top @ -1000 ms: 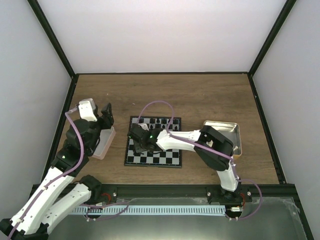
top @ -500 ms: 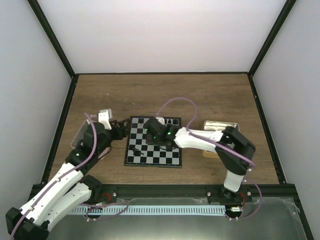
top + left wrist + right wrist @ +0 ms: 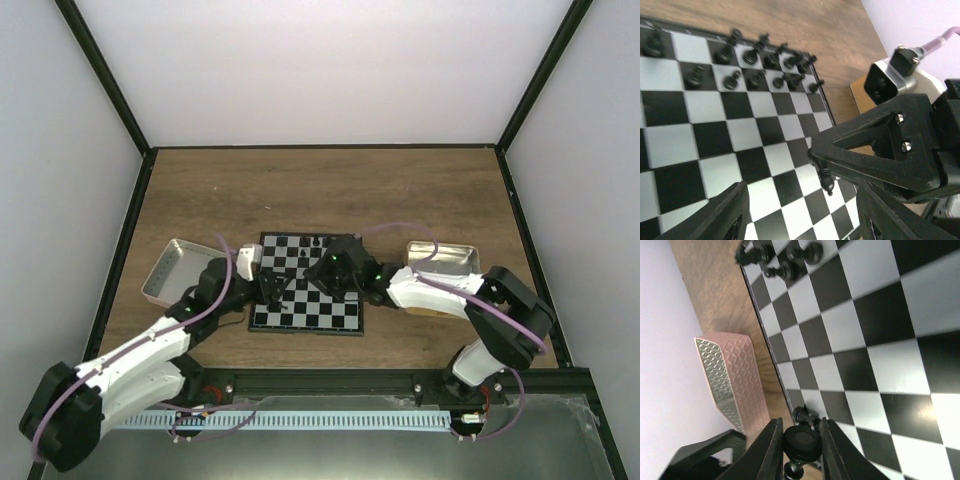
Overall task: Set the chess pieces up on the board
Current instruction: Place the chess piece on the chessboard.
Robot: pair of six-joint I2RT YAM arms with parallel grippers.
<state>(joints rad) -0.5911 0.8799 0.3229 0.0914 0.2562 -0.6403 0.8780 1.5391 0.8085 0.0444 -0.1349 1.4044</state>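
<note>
The board (image 3: 318,310) lies in the middle of the table. Several black chess pieces (image 3: 757,47) stand in two rows along its far edge, seen too in the right wrist view (image 3: 785,260). My right gripper (image 3: 337,272) hovers over the board, shut on a black piece (image 3: 802,443) by its round base; this piece (image 3: 826,180) hangs head-down in the left wrist view. Another black piece (image 3: 805,415) lies near the board's left edge. My left gripper (image 3: 270,290) is over the board's left part, its fingers (image 3: 730,210) open with nothing gripped.
A pink tray (image 3: 178,268) sits left of the board and shows beside the board's edge in the right wrist view (image 3: 727,375). A tan tray (image 3: 450,258) sits to the right. Both arms cross low over the board, their grippers close together.
My left arm swung from the pink tray to the board's left part. My right gripper carried the black piece a little rightward over the board.
</note>
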